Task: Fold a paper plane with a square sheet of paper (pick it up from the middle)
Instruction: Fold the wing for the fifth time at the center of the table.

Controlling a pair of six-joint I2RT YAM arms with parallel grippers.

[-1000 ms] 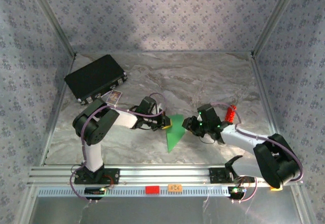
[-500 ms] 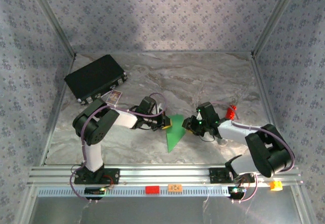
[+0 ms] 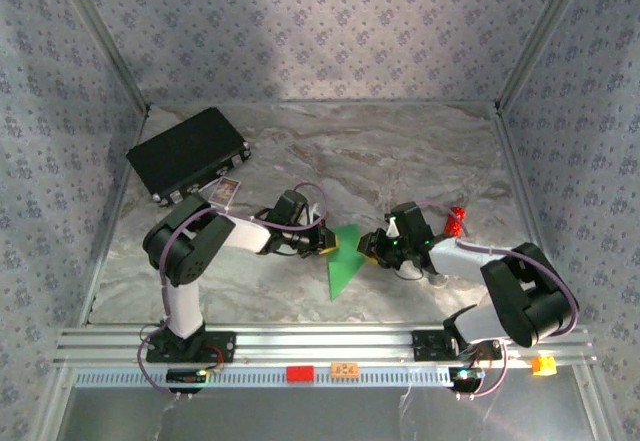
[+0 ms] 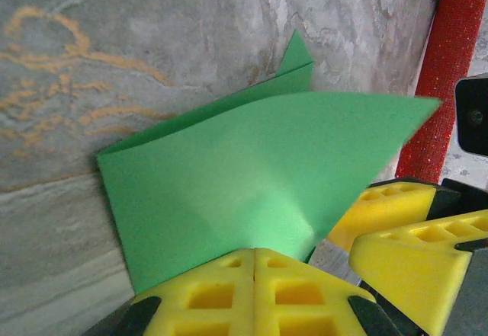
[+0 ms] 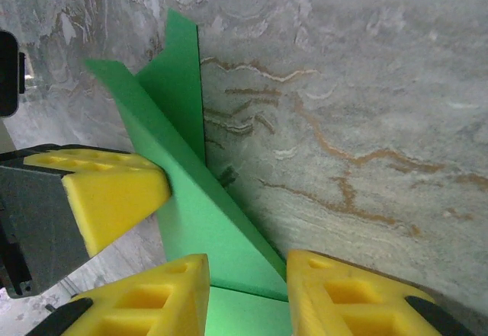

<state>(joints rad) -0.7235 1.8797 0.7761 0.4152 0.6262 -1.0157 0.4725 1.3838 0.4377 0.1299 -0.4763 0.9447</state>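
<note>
While our left claw (image 4: 254,254) is clamped shut on the folded square sheet of paper (image 4: 244,176), our right claw (image 5: 248,264) stands partly open astride its edge; we see the sheet on the surface (image 3: 400,151), right of the black case (image 3: 188,153) and nearer than it

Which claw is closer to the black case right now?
Left. The left claw, shut on the green paper, sits right of the black case; the right claw is farther right, across the paper.
</note>
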